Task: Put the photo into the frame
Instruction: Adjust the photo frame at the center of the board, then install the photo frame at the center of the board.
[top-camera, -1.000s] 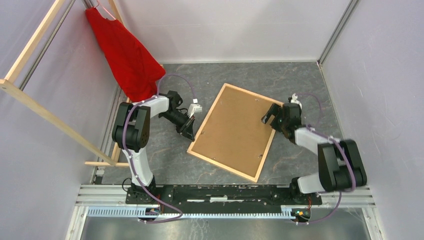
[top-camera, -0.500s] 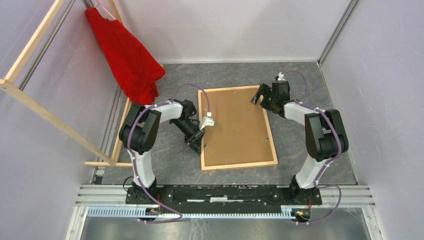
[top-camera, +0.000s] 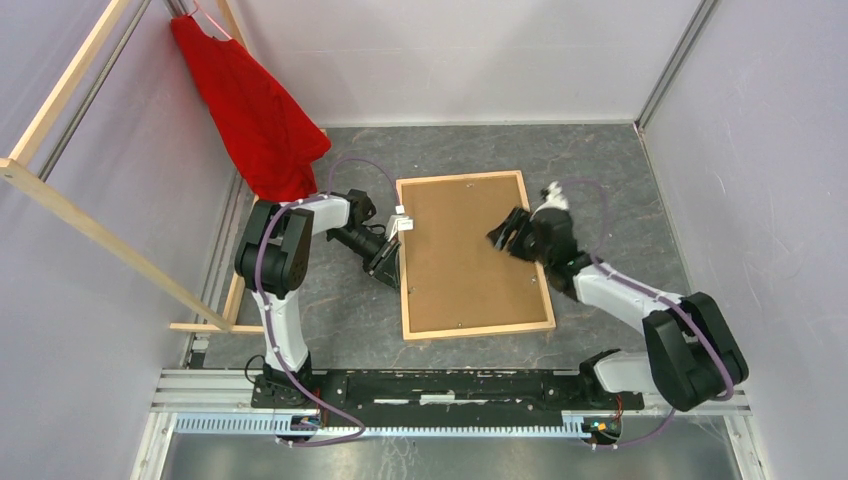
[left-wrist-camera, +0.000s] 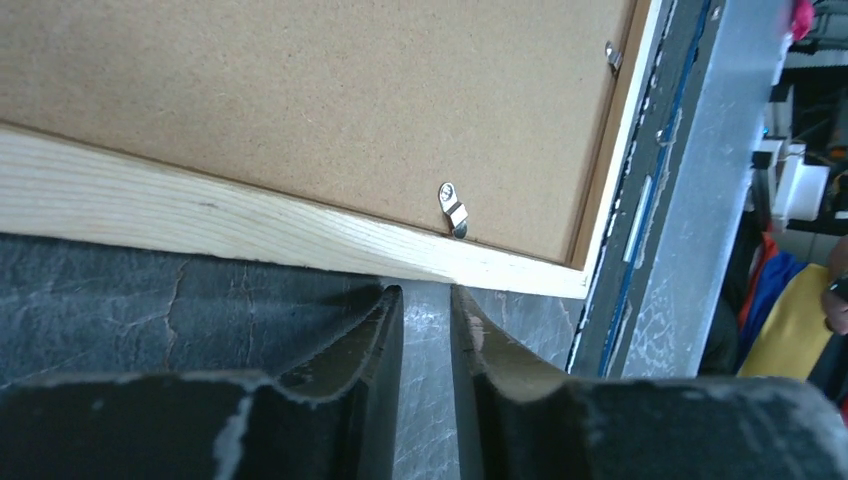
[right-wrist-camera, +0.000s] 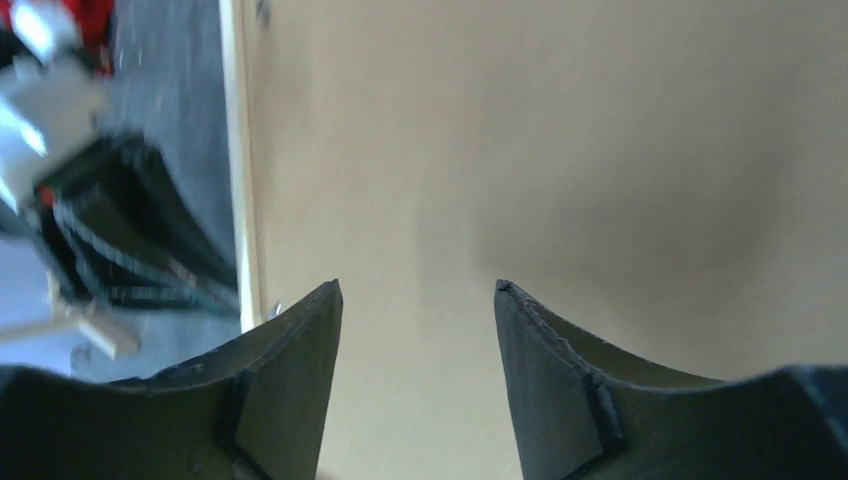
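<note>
While frame (top-camera: 480, 329) lies back-up on surface, board (top-camera: 455, 270) in | left claw (left-wrist-camera: 427, 292) narrow, empty, at rail | right claw (right-wrist-camera: 418, 287) apart, empty, over board | photo unseen | step: opening back, likely; next: turn clips (left-wrist-camera: 453, 208)

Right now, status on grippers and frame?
Left gripper slightly open, empty, beside frame edge. Right gripper open over backing board. Frame face-down; photo not visible.

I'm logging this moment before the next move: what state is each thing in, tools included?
frame: lying flat, back up
backing board: seated inside the frame
left tool: low beside the frame's edge, narrowly open, empty
right tool: above the backing board, open, empty
red cloth: hanging from the wooden rack
photo: not in view
</note>
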